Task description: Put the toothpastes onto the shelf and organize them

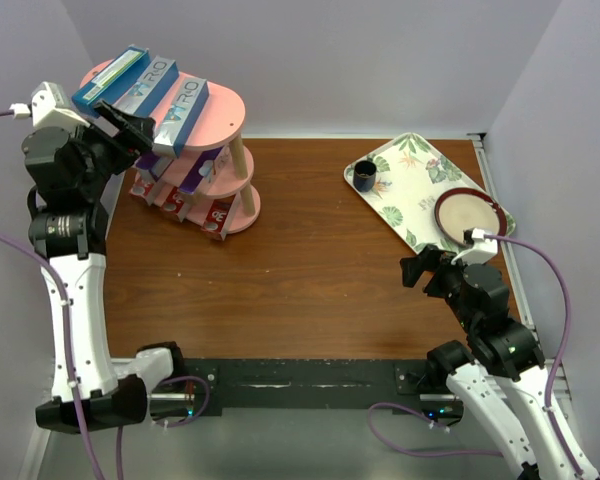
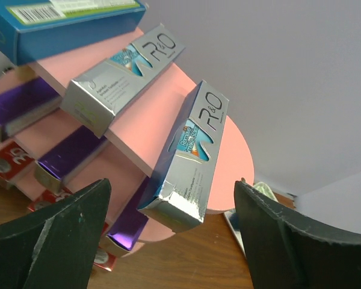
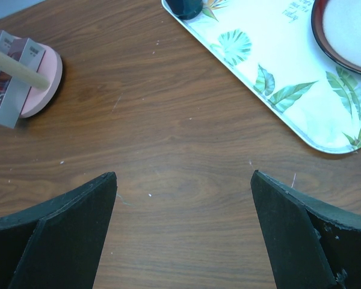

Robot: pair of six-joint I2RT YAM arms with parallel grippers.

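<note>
The pink shelf (image 1: 223, 108) stands at the far left. On its top board (image 2: 231, 150) lie three toothpastes: a blue carton (image 1: 110, 77) and two silver ones (image 1: 145, 88) (image 1: 185, 112). Purple cartons (image 1: 195, 172) fill the middle tier and red ones (image 1: 205, 212) the bottom tier. My left gripper (image 1: 130, 125) (image 2: 171, 182) is open at the shelf's near edge. The overhanging end of the right silver carton (image 2: 192, 150) sits between the jaws, touching neither. My right gripper (image 1: 425, 268) (image 3: 183, 174) hangs open over bare wooden table, holding nothing.
A leaf-patterned tray (image 1: 410, 205) lies at the far right, holding a dark cup (image 1: 365, 177) and a red-rimmed plate (image 1: 470, 215). White walls close the table on the left, back and right. The shelf's base (image 3: 45, 90) shows at the left of the right wrist view.
</note>
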